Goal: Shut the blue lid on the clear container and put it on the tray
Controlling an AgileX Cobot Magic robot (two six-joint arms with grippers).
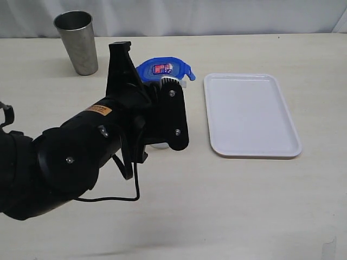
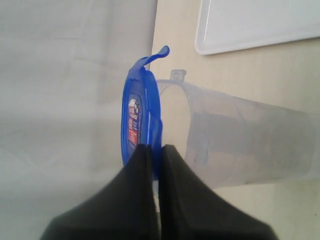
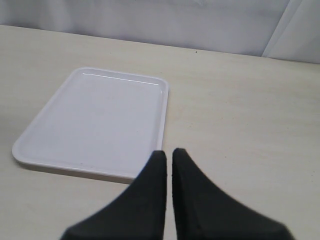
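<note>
The blue lid (image 1: 162, 68) faces the camera with its red-and-white sticker, tilted over the top of the clear container (image 1: 159, 145), which my left arm mostly hides. In the left wrist view my left gripper (image 2: 156, 148) is shut on the edge of the blue lid (image 2: 142, 117). The lid stands close against the mouth of the clear container (image 2: 240, 145) with a narrow gap on one side. The white tray (image 1: 252, 114) lies to the right of the container with nothing on it. My right gripper (image 3: 169, 151) is shut on nothing, above the table well away from the tray (image 3: 100, 120).
A grey steel cup (image 1: 78, 43) stands upright at the back left. My left arm's black body (image 1: 70, 157) fills the front left of the table. A pale curtain runs along the far edge.
</note>
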